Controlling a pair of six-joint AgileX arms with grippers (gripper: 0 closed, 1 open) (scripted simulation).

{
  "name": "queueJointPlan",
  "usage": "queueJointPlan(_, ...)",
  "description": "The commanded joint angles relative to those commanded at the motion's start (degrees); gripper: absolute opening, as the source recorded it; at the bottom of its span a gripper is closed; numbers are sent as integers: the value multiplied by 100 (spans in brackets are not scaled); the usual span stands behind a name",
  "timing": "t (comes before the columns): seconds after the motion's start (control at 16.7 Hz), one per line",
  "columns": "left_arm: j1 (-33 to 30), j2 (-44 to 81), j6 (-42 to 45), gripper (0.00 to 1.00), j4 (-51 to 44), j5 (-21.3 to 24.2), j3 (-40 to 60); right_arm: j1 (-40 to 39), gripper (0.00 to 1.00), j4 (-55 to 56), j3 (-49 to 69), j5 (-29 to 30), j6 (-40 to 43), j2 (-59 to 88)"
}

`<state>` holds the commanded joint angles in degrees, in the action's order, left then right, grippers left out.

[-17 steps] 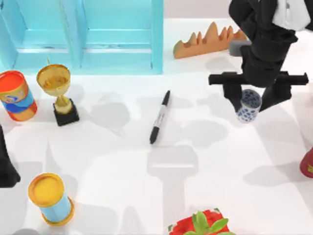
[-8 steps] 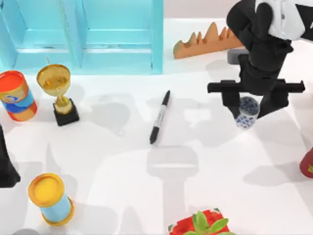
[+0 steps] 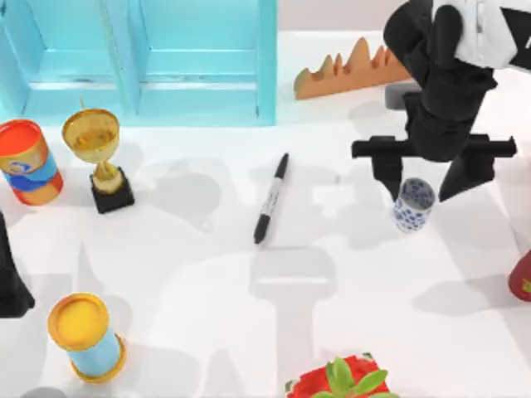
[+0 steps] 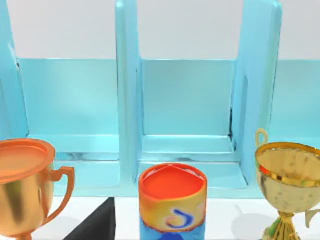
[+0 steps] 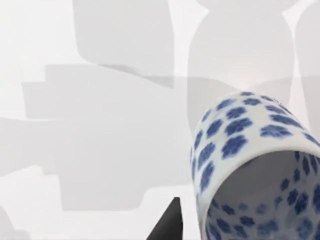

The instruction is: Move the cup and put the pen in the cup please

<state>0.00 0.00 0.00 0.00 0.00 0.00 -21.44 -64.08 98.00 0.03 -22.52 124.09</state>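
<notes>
A: Ceramic cup, white w/ blue flowers: rigid, glazed so prob slick, chips if dropped. Upright at table's 3 o'clock, betw right gripper fingers; jaws spread wide, holding nothing.

B: Pen?

A: Centre, lying flat, light, stiff. Grab at label band. Bare tabletop betw them; left gripper's jaws: can't tell.

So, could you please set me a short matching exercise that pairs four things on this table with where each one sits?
Things:
1. cup
2. pen
3. trophy
4. yellow-topped can

Places:
A. near edge, on the left
B. middle of the table
C. beside the orange-topped can, in front of the blue shelf
D. under the right gripper

Pairs: 1-D, 2-B, 3-C, 4-A
</notes>
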Motion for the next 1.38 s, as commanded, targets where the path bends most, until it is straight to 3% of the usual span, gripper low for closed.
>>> queueJointPlan(0.12,0,0,0,100,0,0,0,0,98,0,0,0,0,0)
queueJointPlan(0.18,0,0,0,100,0,0,0,0,100,0,0,0,0,0)
queueJointPlan(0.84,0,0,0,100,0,0,0,-10,100,-201,217,-6,14,54)
queueJointPlan(1.38,0,0,0,100,0,0,0,-2,100,-2976,3449,-21,26,472)
